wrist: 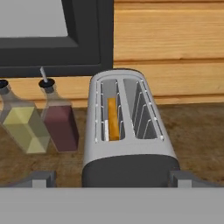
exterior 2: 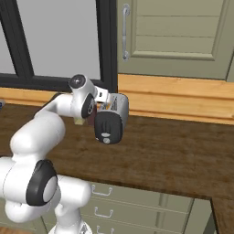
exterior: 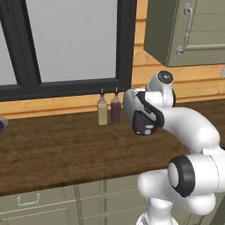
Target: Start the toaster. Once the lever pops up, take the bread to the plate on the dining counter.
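Observation:
The toaster (wrist: 127, 151) stands on a dark wood counter below the window, its black end panel facing me. It also appears as a silver box with a black end and a grey knob in the right base view (exterior 2: 111, 119) and in the left base view (exterior: 134, 107). The bread (wrist: 113, 119) stands on edge in the toaster's left slot, showing a tan edge; the right slot is empty. My gripper (wrist: 113, 181) hovers just in front of and above the black end. It is open, with its fingertips (wrist: 42, 179) spread wider than the toaster and holding nothing. The plate and the dining counter are out of view.
Two bottles stand just left of the toaster against the wall, one yellow-green (wrist: 22, 127) and one dark red (wrist: 61, 124). A black window frame (wrist: 87, 52) and a wooden wall rise behind them. A wall cabinet (exterior 2: 173, 36) hangs up right. Handled drawers (exterior 2: 105, 212) sit under the counter.

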Available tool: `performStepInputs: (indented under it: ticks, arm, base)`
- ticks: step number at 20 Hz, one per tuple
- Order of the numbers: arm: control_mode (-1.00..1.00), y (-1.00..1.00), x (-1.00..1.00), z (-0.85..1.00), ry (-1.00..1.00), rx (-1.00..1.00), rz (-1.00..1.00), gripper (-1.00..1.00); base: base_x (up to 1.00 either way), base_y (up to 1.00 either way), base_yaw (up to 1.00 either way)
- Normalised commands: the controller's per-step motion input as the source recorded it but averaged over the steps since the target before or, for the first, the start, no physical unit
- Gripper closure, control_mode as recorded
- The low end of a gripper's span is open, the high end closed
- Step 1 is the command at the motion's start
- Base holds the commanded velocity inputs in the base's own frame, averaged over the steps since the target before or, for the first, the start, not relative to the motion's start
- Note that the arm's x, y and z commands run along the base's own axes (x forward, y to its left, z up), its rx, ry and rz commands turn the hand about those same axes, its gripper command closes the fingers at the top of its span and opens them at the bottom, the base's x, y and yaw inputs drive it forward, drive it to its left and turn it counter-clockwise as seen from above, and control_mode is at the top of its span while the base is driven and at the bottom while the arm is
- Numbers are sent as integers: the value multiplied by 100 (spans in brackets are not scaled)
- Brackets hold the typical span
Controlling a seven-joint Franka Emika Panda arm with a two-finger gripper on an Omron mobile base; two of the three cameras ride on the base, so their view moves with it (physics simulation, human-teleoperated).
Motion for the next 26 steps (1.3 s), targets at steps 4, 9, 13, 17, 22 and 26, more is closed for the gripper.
performStepInputs:
  ticks: [4,9,13,17,22,26]
  arm:
    - [-100,-1,10,-4,7,0,1,-100]
    - [-100,-1,14,0,8,0,2,-100]
    - [-100,0,21,0,6,0,0,-100]
    - [-100,0,27,0,4,0,0,-100]
    - [-100,0,31,0,0,0,0,-100]
    - [-100,0,27,0,0,0,0,-100]
  base:
    - [0,0,0]
    - [0,0,0]
    - [0,0,0]
    - [0,0,0]
    - [0,0,0]
    - [0,0,0]
